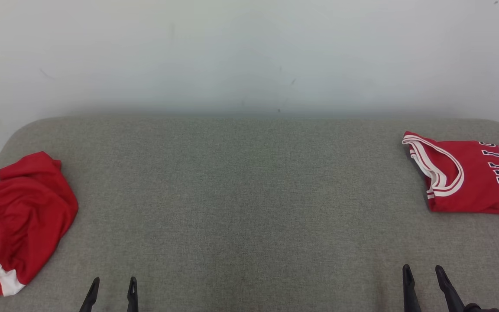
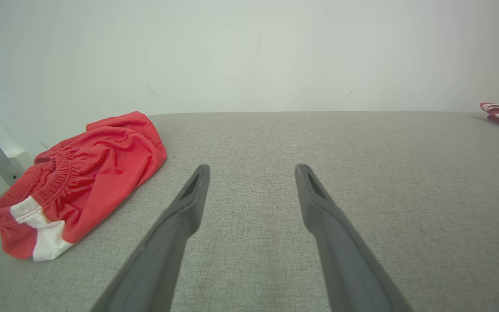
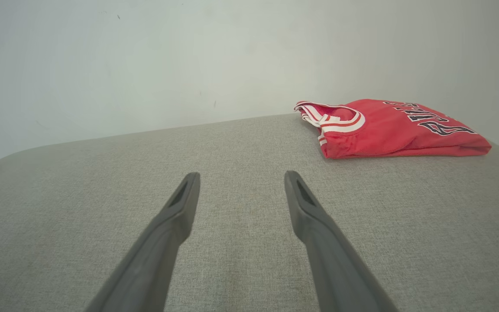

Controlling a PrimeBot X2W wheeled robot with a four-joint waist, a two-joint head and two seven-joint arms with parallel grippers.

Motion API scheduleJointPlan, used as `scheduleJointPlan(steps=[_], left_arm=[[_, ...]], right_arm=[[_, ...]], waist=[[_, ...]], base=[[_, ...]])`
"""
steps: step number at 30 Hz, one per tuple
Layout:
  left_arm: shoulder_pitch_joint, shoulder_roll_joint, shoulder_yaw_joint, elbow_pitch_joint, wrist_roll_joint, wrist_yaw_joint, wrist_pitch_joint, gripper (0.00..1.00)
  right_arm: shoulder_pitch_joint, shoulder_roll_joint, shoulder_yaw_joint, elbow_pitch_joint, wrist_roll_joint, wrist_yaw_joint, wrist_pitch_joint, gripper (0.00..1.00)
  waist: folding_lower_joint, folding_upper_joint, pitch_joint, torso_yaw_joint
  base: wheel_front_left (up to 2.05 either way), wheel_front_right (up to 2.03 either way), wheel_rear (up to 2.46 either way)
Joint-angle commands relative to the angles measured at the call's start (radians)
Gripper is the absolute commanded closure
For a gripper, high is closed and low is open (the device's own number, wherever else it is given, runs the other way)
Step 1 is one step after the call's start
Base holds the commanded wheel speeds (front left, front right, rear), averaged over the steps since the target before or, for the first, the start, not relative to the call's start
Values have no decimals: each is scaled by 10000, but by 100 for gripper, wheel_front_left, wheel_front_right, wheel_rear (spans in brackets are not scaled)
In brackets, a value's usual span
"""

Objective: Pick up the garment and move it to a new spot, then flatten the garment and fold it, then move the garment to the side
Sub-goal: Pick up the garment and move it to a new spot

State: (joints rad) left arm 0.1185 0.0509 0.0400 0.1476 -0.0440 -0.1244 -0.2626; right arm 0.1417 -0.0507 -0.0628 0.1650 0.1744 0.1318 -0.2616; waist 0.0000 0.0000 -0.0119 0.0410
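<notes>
Grey woven fabric is covering the wide padded surface (image 1: 249, 195), which is running back to a plain white wall (image 1: 249, 52) and rounding off at its far corners. At the robot's far left, a crumpled red garment (image 1: 20, 216) is lying in a loose heap by the surface's left edge. A white stripe (image 1: 2, 275) is showing at its near end, and the left wrist view is showing a gathered elastic waistband (image 2: 56, 177) in it. A sliver of red at the left edge of the right wrist view, too small to read surely, is probably that same heap.

At the far right, a folded red jersey (image 1: 470, 177) is lying flat near the back right corner. Its opening, trimmed in white and red, is facing the middle of the surface, and dark lettering is running across its top face. The two garments are lying well apart, with bare grey cloth between them.

The left gripper (image 1: 114, 284) is hanging at the lower left of the head view, near the crumpled red garment but apart from it. Its two dark fingers are spread wide with nothing between them. The right gripper (image 1: 423, 271) is hanging at the lower right, in front of the folded red jersey and clear of it, its fingers likewise parted wide and holding nothing. Both pairs of fingers are pointing toward the wall
</notes>
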Motion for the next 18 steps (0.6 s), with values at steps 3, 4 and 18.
scheduleJointPlan(steps=[3, 4, 18], left_arm=[[-98, -10, 51, 33, -1, -42, -34, 0], [-78, -9, 73, 34, -22, -41, -34, 0], [143, -7, 165, 119, 33, -9, -34, 0]], right_arm=[[-25, 7, -52, 5, -11, -16, -39, 0], [-4, 7, -58, 8, -8, -16, -39, 0], [240, 5, 9, 127, 290, -16, -39, 0]], waist=[[0, 0, -11, 46], [0, 0, -17, 77], [0, 0, -169, 1869]], base=[[0, 0, 0], [0, 0, 0], [0, 0, 0]])
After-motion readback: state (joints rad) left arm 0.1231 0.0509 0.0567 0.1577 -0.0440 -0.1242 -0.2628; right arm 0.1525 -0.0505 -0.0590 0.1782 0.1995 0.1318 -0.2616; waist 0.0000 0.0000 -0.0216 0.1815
